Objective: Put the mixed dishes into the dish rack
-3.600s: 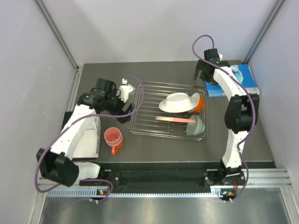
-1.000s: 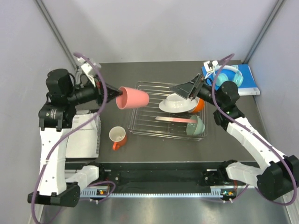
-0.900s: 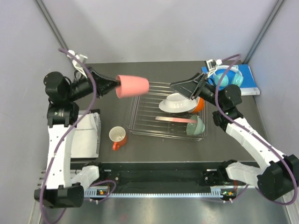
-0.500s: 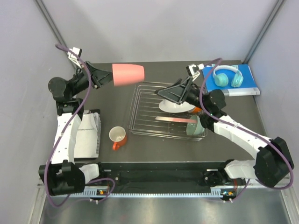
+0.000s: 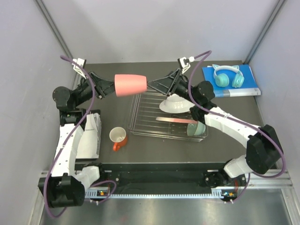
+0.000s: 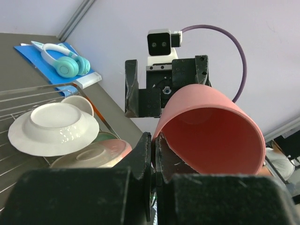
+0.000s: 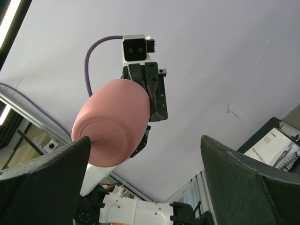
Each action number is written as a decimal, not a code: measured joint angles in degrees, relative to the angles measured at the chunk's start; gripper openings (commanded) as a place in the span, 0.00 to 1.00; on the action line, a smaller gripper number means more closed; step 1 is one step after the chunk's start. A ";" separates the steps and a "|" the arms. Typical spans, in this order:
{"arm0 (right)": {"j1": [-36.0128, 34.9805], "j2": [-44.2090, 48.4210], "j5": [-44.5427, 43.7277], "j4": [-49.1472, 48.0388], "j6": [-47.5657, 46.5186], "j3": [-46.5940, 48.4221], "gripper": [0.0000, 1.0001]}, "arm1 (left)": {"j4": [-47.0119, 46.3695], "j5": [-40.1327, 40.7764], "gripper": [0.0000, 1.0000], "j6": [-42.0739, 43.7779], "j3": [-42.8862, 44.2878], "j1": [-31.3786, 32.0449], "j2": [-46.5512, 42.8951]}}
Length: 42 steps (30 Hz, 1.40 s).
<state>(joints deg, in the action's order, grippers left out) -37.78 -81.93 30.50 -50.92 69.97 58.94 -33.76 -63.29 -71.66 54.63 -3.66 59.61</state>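
You've the tumbler (image 5: 130,85) sideways between the grippers: left gripper (image 5: 113,87) at its rim, right gripper (image 5: 150,85) facing its base. The dish rack (image 5: 145,112) sits below them, handled mug (image 5: 117,137) left of it.

This looks like a robot lab. A left arm (image 5: 70,140) and a right arm (image 5: 226,124) are bolted to a metal rail (image 5: 267,177) at the near edge of a dark table (image 5: 154,150). Plain pale walls (image 5: 154,33) stand around.
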 measured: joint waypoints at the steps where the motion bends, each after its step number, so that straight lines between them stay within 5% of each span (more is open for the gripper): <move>1: -0.02 -0.52 -0.20 -0.33 0.24 0.28 1.00 | 0.59 0.44 0.00 0.33 -0.22 0.09 0.00; 42: -0.48 -5.44 1.92 -17.38 15.69 -2.05 1.00 | 3.67 1.57 0.00 5.16 -1.73 2.27 0.50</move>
<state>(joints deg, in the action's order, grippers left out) -38.26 -87.37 32.42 -68.29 85.67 56.88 -30.09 -61.71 -66.50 52.90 -1.39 60.12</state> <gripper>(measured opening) 0.996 0.026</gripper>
